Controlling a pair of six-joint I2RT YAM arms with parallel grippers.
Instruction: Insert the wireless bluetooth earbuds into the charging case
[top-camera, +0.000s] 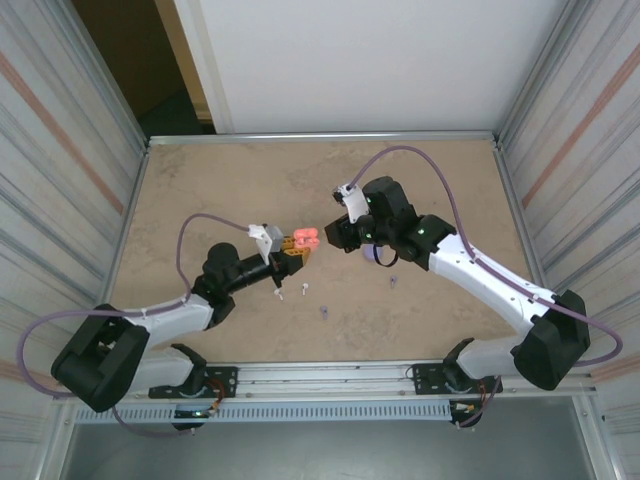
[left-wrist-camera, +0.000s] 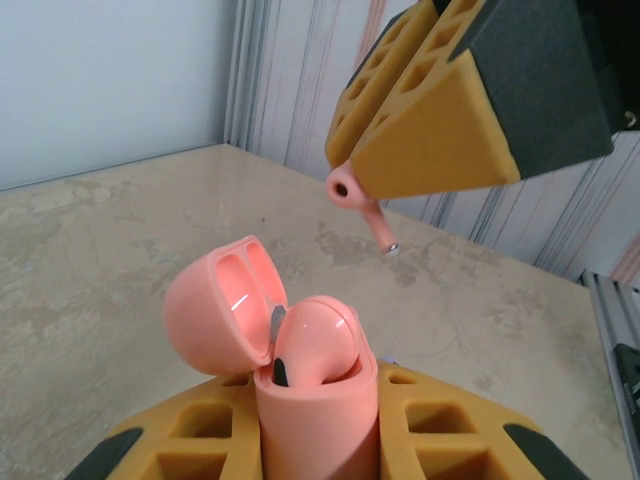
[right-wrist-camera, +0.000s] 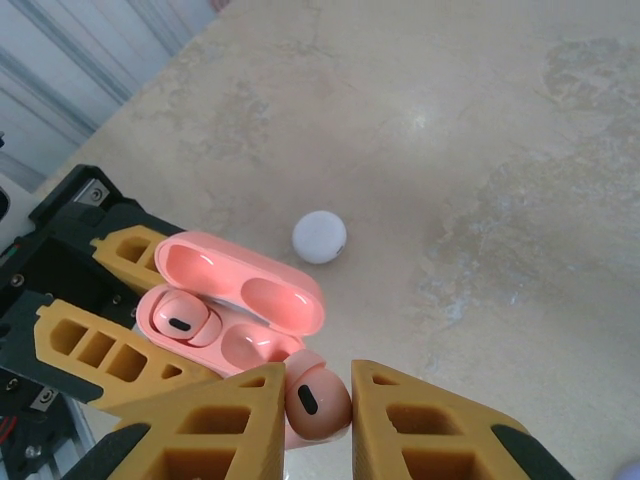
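An open coral-pink charging case (left-wrist-camera: 318, 400) stands upright between the orange pads of my left gripper (left-wrist-camera: 316, 425), which is shut on it. Its lid (left-wrist-camera: 215, 310) hangs back, and one coral-pink earbud (right-wrist-camera: 180, 318) sits in the left socket; the other socket (right-wrist-camera: 250, 345) is bare. My right gripper (right-wrist-camera: 318, 392) is shut on a second coral-pink earbud (right-wrist-camera: 318, 402), held just beside and above the case rim. From the left wrist this earbud (left-wrist-camera: 345, 187) pokes out of the right gripper (left-wrist-camera: 352, 168), stem (left-wrist-camera: 378, 230) pointing down. From above, both grippers meet at the case (top-camera: 305, 238) mid-table.
A round white case (right-wrist-camera: 319, 237) lies on the table below the grippers. Two white earbuds (top-camera: 300, 291) and two purple earbuds (top-camera: 323, 313) lie loose on the near half of the table (top-camera: 200, 180). A purple case (top-camera: 381, 256) sits under the right arm.
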